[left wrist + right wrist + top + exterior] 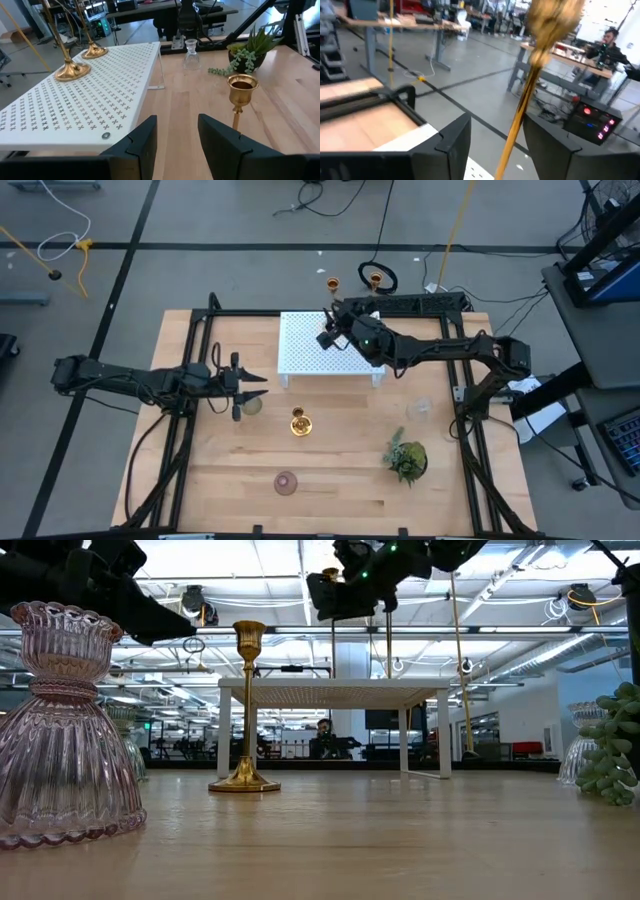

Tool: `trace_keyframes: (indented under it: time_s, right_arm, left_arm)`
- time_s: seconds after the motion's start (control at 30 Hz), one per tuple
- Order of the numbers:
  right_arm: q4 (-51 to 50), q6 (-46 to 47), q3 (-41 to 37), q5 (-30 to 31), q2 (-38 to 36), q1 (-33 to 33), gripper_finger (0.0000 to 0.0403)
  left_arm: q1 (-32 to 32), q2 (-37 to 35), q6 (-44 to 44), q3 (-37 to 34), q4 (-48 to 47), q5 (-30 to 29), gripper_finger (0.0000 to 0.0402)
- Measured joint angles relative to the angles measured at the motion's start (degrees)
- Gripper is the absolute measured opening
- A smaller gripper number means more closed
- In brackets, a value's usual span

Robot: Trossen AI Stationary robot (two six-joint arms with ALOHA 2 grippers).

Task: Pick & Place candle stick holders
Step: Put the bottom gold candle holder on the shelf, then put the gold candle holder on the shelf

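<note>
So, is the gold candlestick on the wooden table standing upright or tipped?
Upright. In the low view the candlestick stands on its round base, with its stem vertical and cup on top.

No text, label, brand or number can be read anywhere.

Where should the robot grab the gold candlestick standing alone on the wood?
Probably by the thin stem, coming in level from the left tool's side. The candlestick stands upright, with a wide cup on top and a flared base below, so open fingers fit best around the narrow middle.
</note>
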Motion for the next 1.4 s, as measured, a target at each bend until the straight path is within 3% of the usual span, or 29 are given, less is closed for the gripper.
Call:
trace_keyframes:
  time_s: [0.27,0.6,0.9,1.17,1.4]
  right_arm:
    - [-0.51,-1.17,0.09,1.75,-1.6,1.06,0.0176]
    - [-13.09,-2.5,0.11,1.18,-6.96,10.5,0.0172]
    - [-24.53,2.0,-2.07,1.07,-11.55,22.11,0.0171]
    - [-25.58,9.09,-12.58,1.09,-21.27,27.94,0.0171]
    - [-14.5,14.07,-28.3,1.06,-30.49,28.89,0.0171]
  left_arm:
    - [-0.03,-0.02,-1.39,0.0,-0.05,0.96,0.0147]
    - [-0.1,1.01,-1.68,0.0,1.25,12.57,0.0147]
    - [-1.72,14.14,-3.61,0.04,14.66,13.62,0.0147]
    - [-2.57,26.87,-3.12,0.02,21.04,14.66,0.0147]
    - [-2.57,35.14,-5.87,3.02,26.23,16.13,0.0147]
